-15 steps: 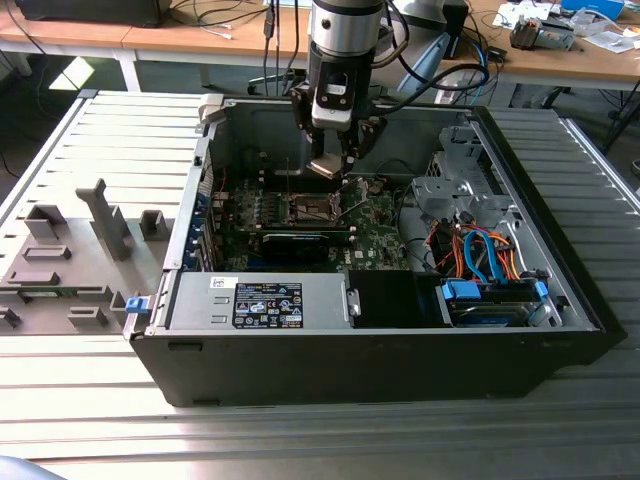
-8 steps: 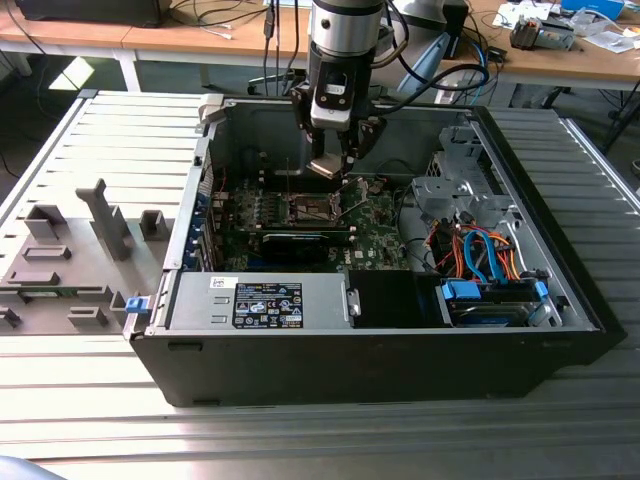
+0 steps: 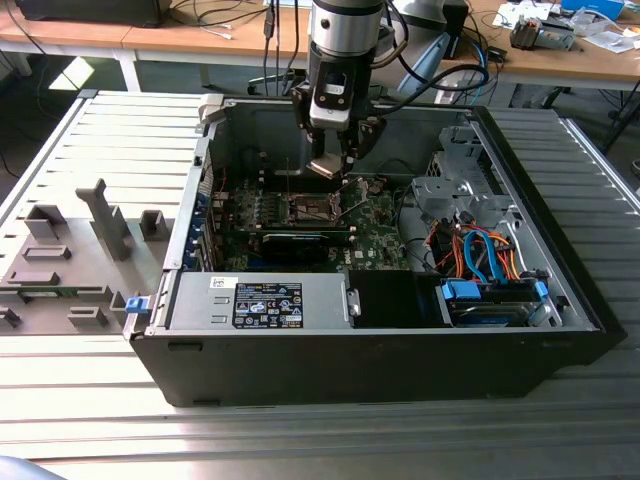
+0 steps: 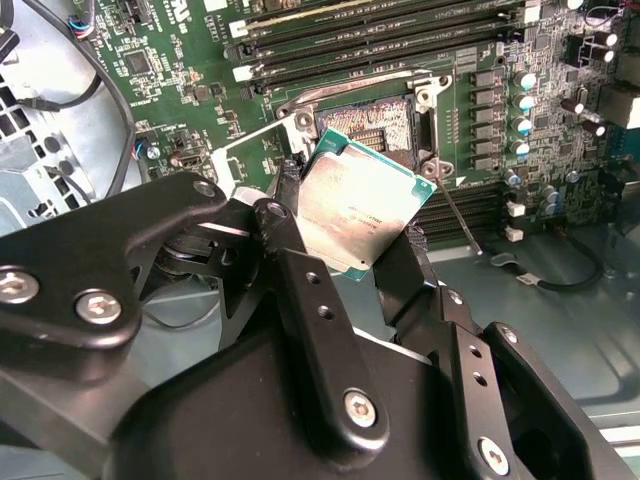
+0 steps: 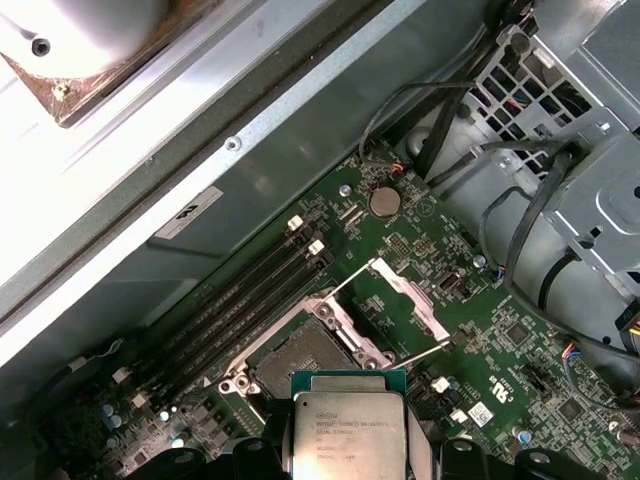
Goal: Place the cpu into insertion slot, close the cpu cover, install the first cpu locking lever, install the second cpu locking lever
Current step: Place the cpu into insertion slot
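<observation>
My gripper (image 3: pixel 334 160) hangs inside the open computer case, shut on the cpu (image 4: pixel 358 203), a flat silvery square chip with a green rim (image 5: pixel 349 428). In the second wrist view one black finger (image 4: pixel 285 205) presses each side of the chip. The cpu hovers tilted just above the insertion slot (image 5: pixel 303 352), whose dark contact field (image 4: pixel 372 125) lies bare inside its metal frame. The cpu cover (image 5: pixel 408 298) stands swung open beside the slot. A thin locking lever (image 4: pixel 457 215) sticks out past the socket's corner.
Long memory slots (image 5: pixel 250 290) run beside the socket. A long black card (image 3: pixel 300 243) and the power supply (image 3: pixel 262 301) lie nearer the exterior view's front. A drive cage with orange and blue cables (image 3: pixel 480 255) fills the right. Grey fixtures (image 3: pixel 70 250) sit outside on the left.
</observation>
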Tool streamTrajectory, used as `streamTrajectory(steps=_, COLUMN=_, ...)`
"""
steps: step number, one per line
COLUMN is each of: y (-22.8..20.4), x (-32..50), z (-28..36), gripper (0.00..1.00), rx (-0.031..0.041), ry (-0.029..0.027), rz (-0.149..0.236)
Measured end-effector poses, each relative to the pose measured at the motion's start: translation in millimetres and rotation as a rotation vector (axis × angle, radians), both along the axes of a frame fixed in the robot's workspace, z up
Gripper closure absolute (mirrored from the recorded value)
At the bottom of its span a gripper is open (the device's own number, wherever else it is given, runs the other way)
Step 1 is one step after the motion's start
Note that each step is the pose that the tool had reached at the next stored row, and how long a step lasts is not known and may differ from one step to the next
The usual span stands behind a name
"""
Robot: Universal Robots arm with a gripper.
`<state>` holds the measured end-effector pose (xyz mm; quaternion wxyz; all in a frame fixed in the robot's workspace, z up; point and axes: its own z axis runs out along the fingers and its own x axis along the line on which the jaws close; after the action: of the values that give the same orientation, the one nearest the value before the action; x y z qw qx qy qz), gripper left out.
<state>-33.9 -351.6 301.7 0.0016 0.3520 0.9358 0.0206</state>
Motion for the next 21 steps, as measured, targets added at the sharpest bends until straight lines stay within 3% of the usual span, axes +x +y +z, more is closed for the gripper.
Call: streamTrajectory(steps=21, y=0.0, x=0.0, z=0.0, gripper=0.46, rx=0.0001, ry=0.0000, rz=-0.032)
